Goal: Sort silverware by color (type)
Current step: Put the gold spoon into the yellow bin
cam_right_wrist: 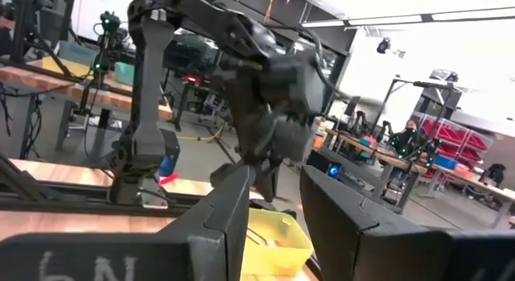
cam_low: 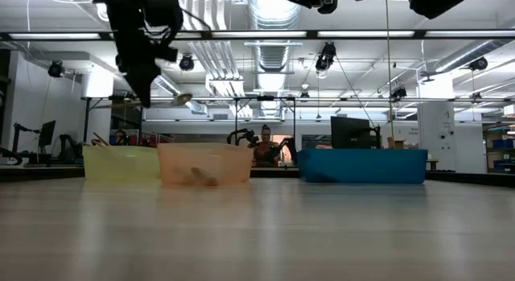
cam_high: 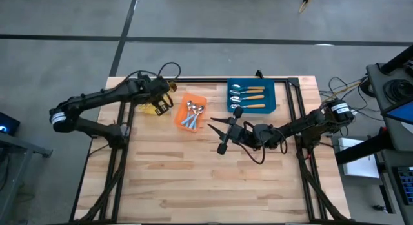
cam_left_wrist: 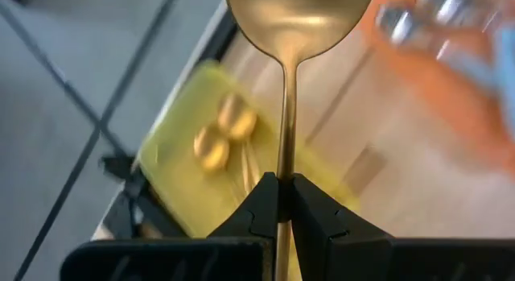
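The left gripper [cam_left_wrist: 283, 202] hangs over the yellow bin [cam_high: 157, 104] at the table's far left, jaws pinched on the thin handle of a gold spoon [cam_left_wrist: 291, 39], with at least two gold spoons [cam_left_wrist: 219, 136] already lying in that bin; this one looks like the last to drop. Next along, the orange bin [cam_high: 191, 111] holds the blue-handled spoons [cam_high: 193, 115]; the blue bin [cam_high: 251, 96] holds the orange-handled spoons [cam_high: 248, 97]; no loose silverware shows on the table [cam_high: 213, 180], so the sort looks nearly done. The right gripper [cam_high: 224, 132] waits mid-table, jaws apart and empty.
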